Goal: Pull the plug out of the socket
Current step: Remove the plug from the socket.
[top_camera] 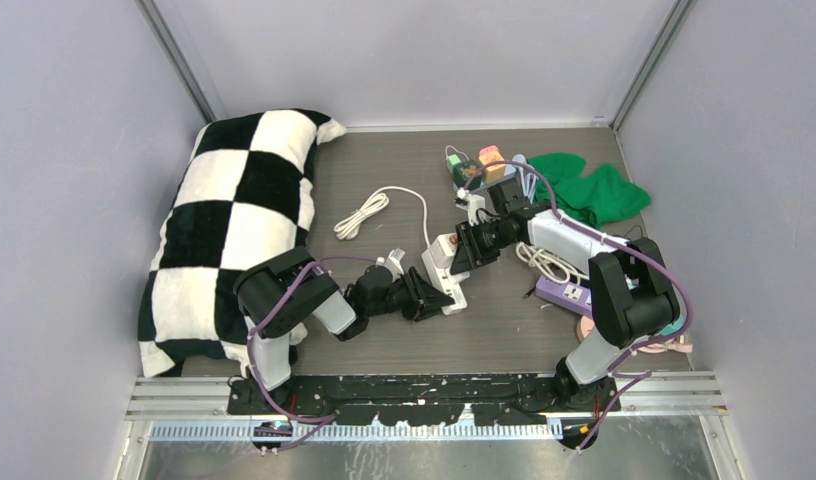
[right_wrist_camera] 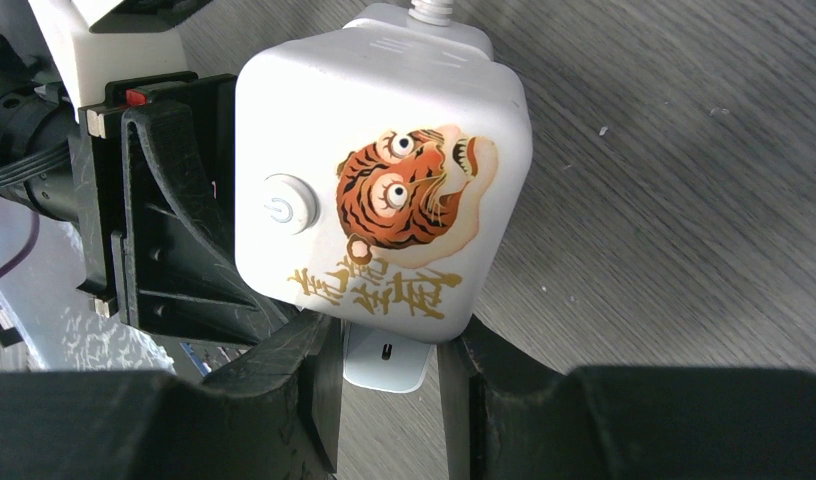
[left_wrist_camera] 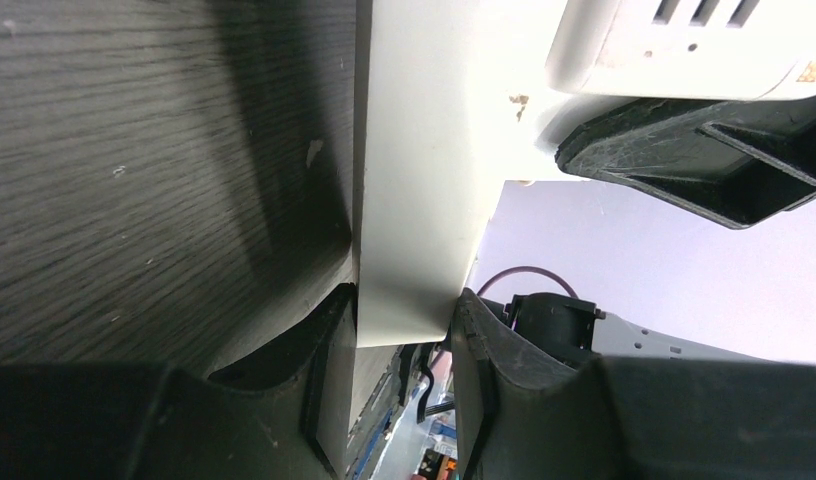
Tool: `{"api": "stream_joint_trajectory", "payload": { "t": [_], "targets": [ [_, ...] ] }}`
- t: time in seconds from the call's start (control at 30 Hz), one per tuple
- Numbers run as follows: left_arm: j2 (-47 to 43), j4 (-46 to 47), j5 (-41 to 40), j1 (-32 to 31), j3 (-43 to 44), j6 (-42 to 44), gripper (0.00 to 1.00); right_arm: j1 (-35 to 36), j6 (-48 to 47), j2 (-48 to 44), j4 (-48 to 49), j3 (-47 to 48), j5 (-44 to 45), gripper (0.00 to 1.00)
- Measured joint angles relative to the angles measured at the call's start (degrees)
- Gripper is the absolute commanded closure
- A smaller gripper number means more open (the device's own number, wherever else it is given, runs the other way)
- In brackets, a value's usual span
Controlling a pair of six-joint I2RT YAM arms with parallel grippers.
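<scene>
I logged the right gripper [right_wrist_camera: 389, 345] clenched on the small white plug [right_wrist_camera: 384, 362], which sat between its fingers and touched the tiger-printed cube [right_wrist_camera: 384, 190] just beyond the tips. Left gripper [left_wrist_camera: 404, 305] was grasping the white strip [left_wrist_camera: 424, 180], end wedged between its fingers.

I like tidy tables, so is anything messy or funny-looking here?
A big checkered pillow lies slumped along the left wall, which is odd next to the loose white cable. A green cloth sits crumpled in the back right corner. Nothing looks spilled or broken.
</scene>
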Motion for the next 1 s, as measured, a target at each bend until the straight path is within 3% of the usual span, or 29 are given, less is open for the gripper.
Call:
{"api": "stream_joint_trajectory", "payload": {
  "t": [0.27, 0.4, 0.6, 0.77, 0.93, 1.0],
  "targets": [
    [-1.2, -5.5, 1.4, 0.5, 2.7, 2.7, 0.55, -1.3, 0.4, 0.2, 0.4, -0.3, -2.6, 0.99],
    [-1.9, -8.3, 1.1, 1.8, 3.8, 3.2, 0.45, -1.4, 0.4, 0.5, 0.2, -0.3, -3.9, 0.99],
    [-0.1, -6.6, 0.2, 4.7, 4.3, 2.6, 0.40, -1.5, 0.4, 1.8, -1.9, -0.5, -5.8, 0.99],
    [1.9, -5.2, 0.7, 5.2, 5.5, 2.6, 0.58, -1.9, 0.4, 2.0, -2.8, -0.8, -6.0, 0.99],
    [2.3, -4.3, 1.2, 5.2, 6.0, 2.6, 0.56, -1.9, 0.7, 2.3, -2.6, -0.9, -5.4, 0.99],
    [2.3, -4.4, 1.2, 5.2, 6.0, 2.5, 0.60, -1.9, 0.9, 2.3, -2.6, -0.9, -5.2, 0.99]
  ]
}}
